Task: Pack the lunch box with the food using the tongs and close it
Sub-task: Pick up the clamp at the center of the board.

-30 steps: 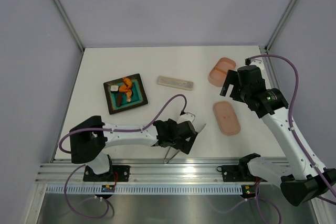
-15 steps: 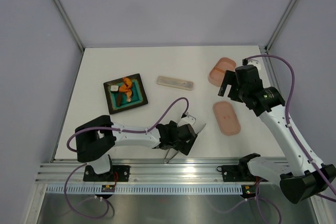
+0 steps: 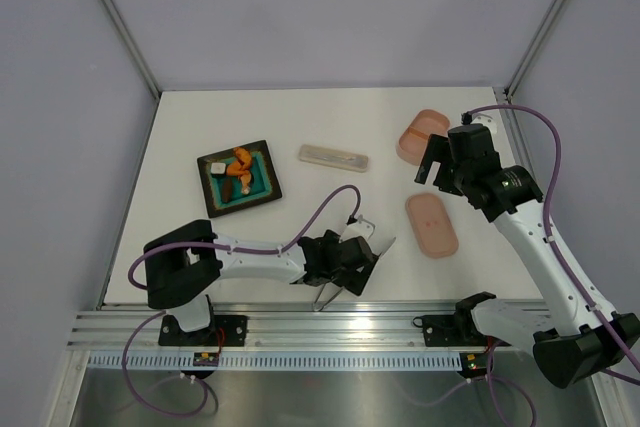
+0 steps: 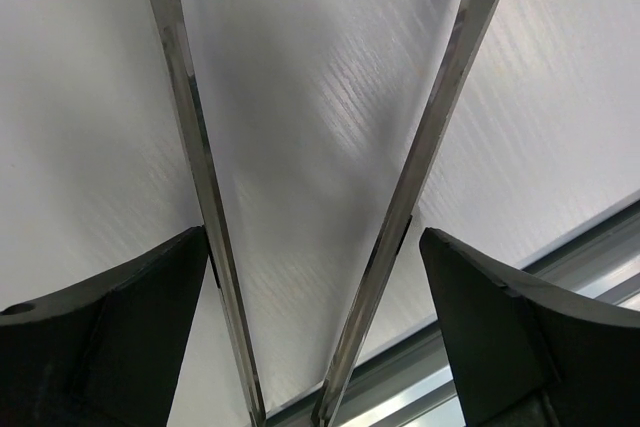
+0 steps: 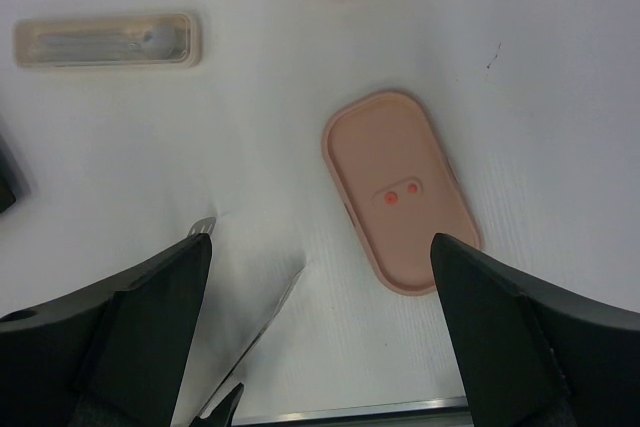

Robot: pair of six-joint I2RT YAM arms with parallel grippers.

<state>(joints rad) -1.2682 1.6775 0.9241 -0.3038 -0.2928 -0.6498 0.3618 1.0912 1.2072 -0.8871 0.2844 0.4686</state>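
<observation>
The silvery tongs (image 4: 420, 167) lie near the table's front edge, their tips (image 3: 385, 243) pointing away from me. My left gripper (image 4: 315, 237) stands open astride them. One tong arm rests against the left finger (image 4: 120, 327); a narrow gap separates the other arm from the right finger. The pink lunch box (image 3: 421, 134) sits at the back right, its lid (image 3: 431, 225) lying apart nearer the front. My right gripper (image 5: 320, 242) hangs open over the table between box and lid (image 5: 398, 187), holding nothing. Orange and brown food (image 3: 238, 169) lies on a dark tray.
The dark tray (image 3: 262, 192) with a teal mat sits at the left. A pale rectangular case (image 3: 333, 157) lies mid-table behind the tongs. The metal rail (image 3: 330, 327) runs just past the tongs' joined end. Walls close in the table on three sides.
The left arm has settled lower and a little right over the tongs, its jaws narrowing slightly then easing. The right arm has drifted slightly back and left.
</observation>
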